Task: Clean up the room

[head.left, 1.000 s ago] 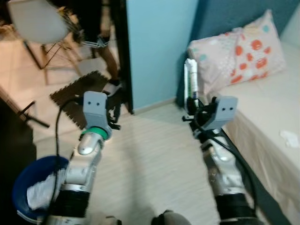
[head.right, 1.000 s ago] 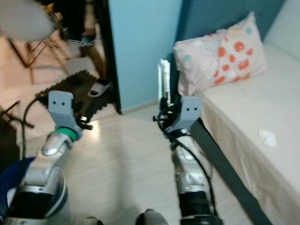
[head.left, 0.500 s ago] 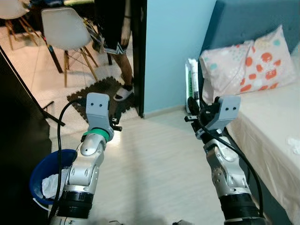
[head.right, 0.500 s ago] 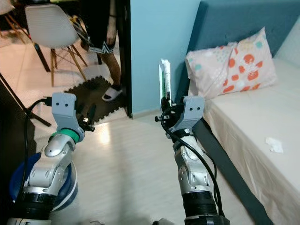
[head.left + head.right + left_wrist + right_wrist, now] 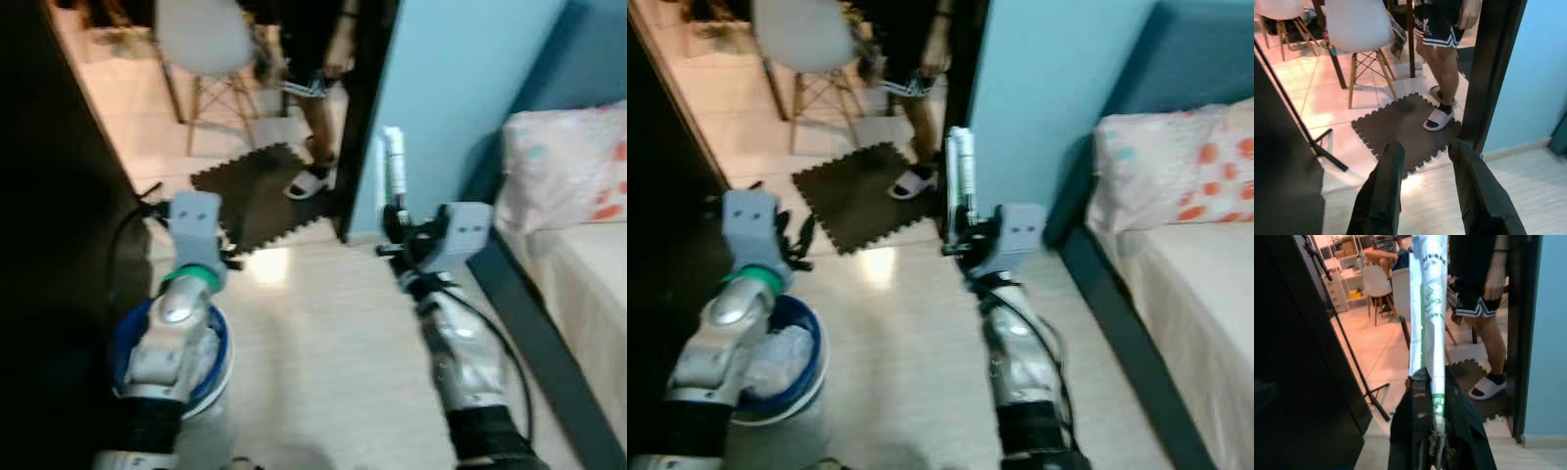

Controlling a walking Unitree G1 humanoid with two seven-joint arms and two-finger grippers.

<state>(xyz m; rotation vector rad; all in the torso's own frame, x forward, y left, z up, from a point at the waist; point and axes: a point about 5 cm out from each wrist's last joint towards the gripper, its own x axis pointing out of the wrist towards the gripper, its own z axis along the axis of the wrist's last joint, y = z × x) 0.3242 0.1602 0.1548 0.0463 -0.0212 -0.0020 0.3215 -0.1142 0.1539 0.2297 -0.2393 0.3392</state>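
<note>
— Any words to read here?
— Only green print on the white wrapper (image 5: 1427,308) at the centre of the right wrist view, and it is too blurred to make out more than the letters "FI" near the bottom.

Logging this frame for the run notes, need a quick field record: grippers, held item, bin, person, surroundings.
left gripper: open, holding nothing, raised above the blue bin
right gripper: shut on white and green packet, held upright
blue bin: on the floor at the robot's left, crumpled white trash inside
person: standing in the doorway, dark shorts, white slide sandal on the dark foam mat
white chair: beyond the doorway
bed: at the robot's right, patterned pillow on it
</note>
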